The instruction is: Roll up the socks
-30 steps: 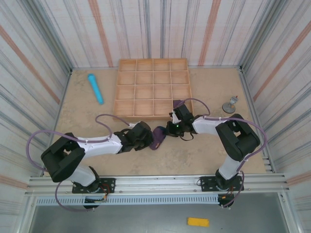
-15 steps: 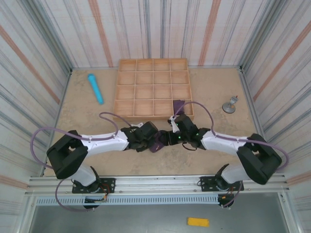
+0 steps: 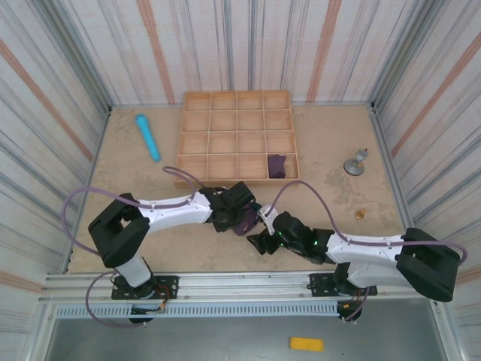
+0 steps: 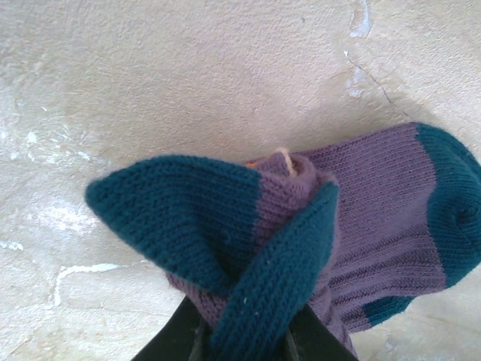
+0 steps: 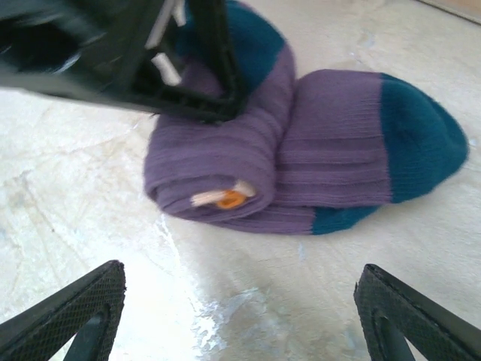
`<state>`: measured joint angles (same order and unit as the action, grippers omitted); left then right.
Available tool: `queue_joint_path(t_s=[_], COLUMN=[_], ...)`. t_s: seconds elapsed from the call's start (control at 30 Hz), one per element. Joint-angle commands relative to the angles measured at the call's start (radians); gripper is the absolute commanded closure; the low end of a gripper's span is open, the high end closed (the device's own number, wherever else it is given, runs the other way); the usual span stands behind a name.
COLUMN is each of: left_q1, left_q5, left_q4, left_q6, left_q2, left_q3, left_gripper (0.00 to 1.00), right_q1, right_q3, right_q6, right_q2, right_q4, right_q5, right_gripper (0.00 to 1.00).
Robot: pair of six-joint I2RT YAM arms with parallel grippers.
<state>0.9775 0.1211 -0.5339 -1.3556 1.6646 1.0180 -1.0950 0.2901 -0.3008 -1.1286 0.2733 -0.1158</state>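
Beige tabletop, striped walls. My left gripper pinches teal cuff of part-rolled purple knit sock — mid-table. My right gripper beside it, jaws wide, empty. Second purple sock in wooden grid tray — near-right compartment.

No text, label or number is readable.

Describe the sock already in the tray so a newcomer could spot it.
Find the wooden grid tray at the table's far side. Its nearest row's rightmost compartment holds a dark purple sock bundle. The other sock lies on the table, pinched by the left gripper.
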Motion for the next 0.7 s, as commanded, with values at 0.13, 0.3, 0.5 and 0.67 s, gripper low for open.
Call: queue_joint_path(t_s=[0.13, 0.3, 0.5, 0.67], left_q1=[0.013, 0.013, 0.019, 0.02], left_q5=[-0.058, -0.079, -0.069, -0.074], left_q4=[-0.143, -0.213, -0.235, -0.232], left_q6=[-0.028, -0.02, -0.028, -0.028], left_q2=[0.066, 0.111, 0.115, 0.121], left_q3=[0.086, 0.16, 0.179, 0.177], left_gripper=[1.0, 1.0, 1.0, 1.0], right_q1=[-0.088, -0.1, -0.109, -0.11], right_q3=[-0.053, -0.039, -0.017, -0.002], right_q6=[0.169, 0.216, 0.224, 0.212], right_q2=[-0.065, -0.196, -0.313, -0.362], right_q4=[0.279, 0.398, 0.491, 0.512], right_q5=[-0.18, -0.183, -0.225, -0.258], right_gripper=[0.19, 0.21, 0.24, 0.3])
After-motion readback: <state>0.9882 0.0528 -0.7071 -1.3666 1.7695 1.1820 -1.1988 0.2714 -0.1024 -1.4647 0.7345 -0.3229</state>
